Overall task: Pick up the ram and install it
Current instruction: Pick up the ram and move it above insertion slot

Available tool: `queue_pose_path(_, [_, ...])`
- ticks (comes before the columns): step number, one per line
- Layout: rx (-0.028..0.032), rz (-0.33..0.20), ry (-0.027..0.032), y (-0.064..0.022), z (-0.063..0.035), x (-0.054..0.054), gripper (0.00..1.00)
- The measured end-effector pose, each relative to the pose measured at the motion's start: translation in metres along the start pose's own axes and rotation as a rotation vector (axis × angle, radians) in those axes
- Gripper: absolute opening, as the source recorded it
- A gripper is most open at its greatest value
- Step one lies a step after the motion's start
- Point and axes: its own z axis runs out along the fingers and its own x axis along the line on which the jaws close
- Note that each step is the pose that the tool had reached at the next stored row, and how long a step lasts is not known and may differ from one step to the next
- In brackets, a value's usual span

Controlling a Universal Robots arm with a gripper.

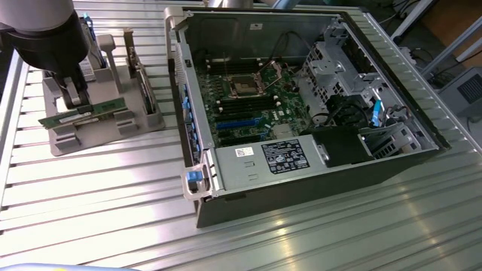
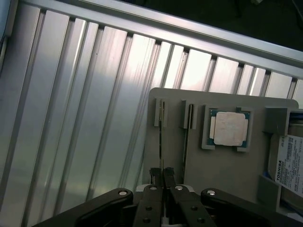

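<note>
My tool (image 2: 162,173) nearly shut, pinching ram (image 1: 75,116) by top edge, in gray holder (image 1: 68,144) near counter (image 1: 301,243) edge, exterior view's left. Ram likely light, stiff, fragile: hold bare edges, not chips.

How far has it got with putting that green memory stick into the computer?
Early on. The hand is shut on the ram, so the grasp looks done. The pick-up is what's in hand: the stick is at the grey holder, beside the open computer case. Carrying it across and installing it are left, as it is nowhere near the motherboard.
</note>
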Motion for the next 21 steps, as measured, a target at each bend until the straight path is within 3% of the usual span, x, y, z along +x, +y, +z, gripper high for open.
queue_pose_path(21, [-0.0001,0.0,-0.0001,0.0004,-0.0148,0.0,0.13])
